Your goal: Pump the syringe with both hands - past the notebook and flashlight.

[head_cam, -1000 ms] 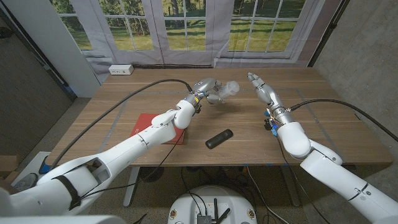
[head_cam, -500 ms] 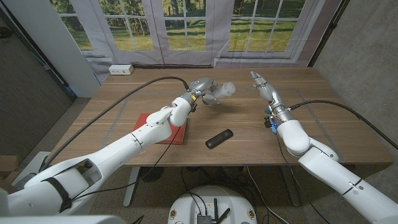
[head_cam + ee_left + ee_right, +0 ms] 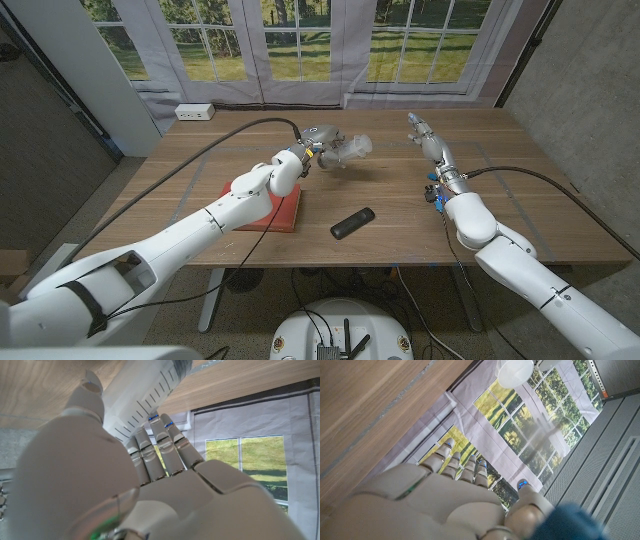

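The left hand (image 3: 150, 475) grips the syringe (image 3: 145, 392), its fingers (image 3: 160, 450) curled around the clear barrel with black graduation marks. Past it are the wooden table (image 3: 40, 390), a grey curtain (image 3: 250, 415) and a window (image 3: 250, 460).

Wooden table (image 3: 520, 210). Far side: grey curtain (image 3: 150, 50) over paned windows (image 3: 300, 30), daylight, lawn outside. White power strip (image 3: 195, 112) at far left table edge.
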Available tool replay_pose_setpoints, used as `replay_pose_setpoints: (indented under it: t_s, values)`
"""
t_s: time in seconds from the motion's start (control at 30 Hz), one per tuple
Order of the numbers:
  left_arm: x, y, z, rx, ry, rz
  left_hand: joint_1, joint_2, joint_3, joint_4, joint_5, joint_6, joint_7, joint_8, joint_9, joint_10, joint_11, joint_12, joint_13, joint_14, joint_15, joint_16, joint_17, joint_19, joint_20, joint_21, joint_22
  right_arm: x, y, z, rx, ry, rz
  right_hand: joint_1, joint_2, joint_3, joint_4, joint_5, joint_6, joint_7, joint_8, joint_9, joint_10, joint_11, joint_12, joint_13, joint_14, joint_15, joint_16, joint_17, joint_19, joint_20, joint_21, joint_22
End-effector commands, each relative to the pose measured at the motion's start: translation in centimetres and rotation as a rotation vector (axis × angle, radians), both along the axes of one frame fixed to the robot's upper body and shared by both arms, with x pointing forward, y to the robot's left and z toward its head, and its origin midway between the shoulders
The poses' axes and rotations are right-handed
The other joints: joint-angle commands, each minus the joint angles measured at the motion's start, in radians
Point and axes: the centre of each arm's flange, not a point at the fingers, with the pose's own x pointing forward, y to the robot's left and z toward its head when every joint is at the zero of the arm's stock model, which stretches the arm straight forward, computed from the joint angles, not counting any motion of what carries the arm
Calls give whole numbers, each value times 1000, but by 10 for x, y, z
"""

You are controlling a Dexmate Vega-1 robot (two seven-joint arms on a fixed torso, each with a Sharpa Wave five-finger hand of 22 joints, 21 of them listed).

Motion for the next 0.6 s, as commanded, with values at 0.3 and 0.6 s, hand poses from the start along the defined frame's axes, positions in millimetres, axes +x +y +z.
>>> replay_pose_setpoints:
  t_s: [0.3, 0.6]
  values:
    - [10, -5, 12, 159, 83, 112, 85, 189, 7, 10, 9, 37, -25, 1, 6, 21, -37, -4, 3, 51, -143, -4, 3, -3, -141, -3, 3, 24, -10, -7, 161, 10, 135, 3, 22, 5, -2, -2, -15, 26, 3, 1, 8, 10, 9, -1, -10, -31, -5, 1, 2, -13, -5, 4]
    - [16, -5, 14, 193, 126, 145, 83, 193, 10, 9, 9, 31, -24, -1, 6, 16, -37, -4, 3, 48, -143, -5, 3, -5, -141, -3, 3, 38, -15, -13, 245, 40, 210, -1, 24, 3, 2, -3, -28, 55, 3, 1, 13, 30, 11, -1, -13, -41, -8, 2, -1, -37, -9, 3]
